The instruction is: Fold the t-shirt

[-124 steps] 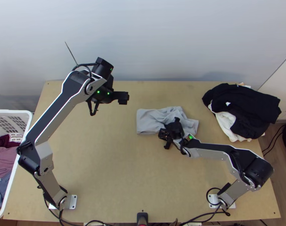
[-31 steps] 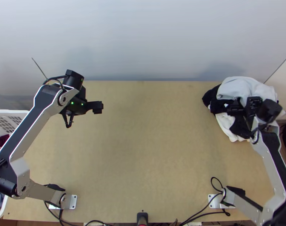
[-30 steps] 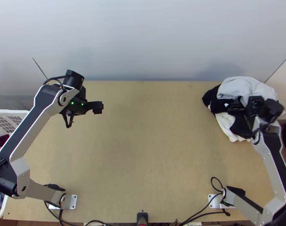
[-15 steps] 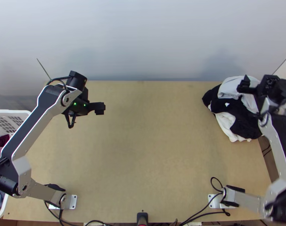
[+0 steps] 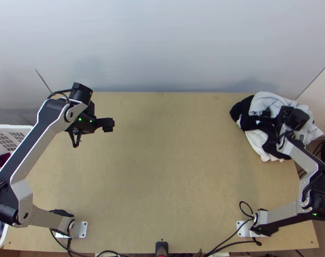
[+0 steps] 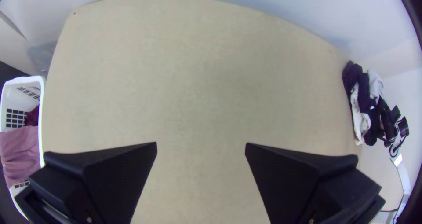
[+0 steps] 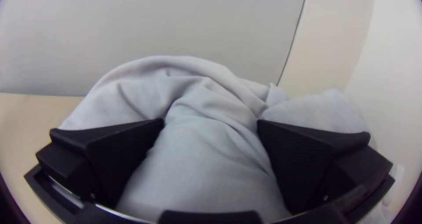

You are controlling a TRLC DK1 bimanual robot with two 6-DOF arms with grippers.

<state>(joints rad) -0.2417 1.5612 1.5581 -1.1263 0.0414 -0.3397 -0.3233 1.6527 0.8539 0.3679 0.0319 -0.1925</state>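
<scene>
Well apart from the dark pile (image 5: 247,115), the left gripper (image 6: 201,145) hangs wide open, empty. At the pile, the right gripper (image 7: 210,122) spreads wide astride the bunched grey t-shirt (image 5: 269,101), unclamped. This looks like tidying the set-down: best lift straight off, dragging no cloth.

Looks like a robot lab setup: two arms (image 5: 36,139) mounted on a wooden table (image 5: 153,171), cables (image 5: 243,242) along the bottom, laundry basket (image 5: 8,127) far left, plain wall (image 5: 162,43) up top.
</scene>
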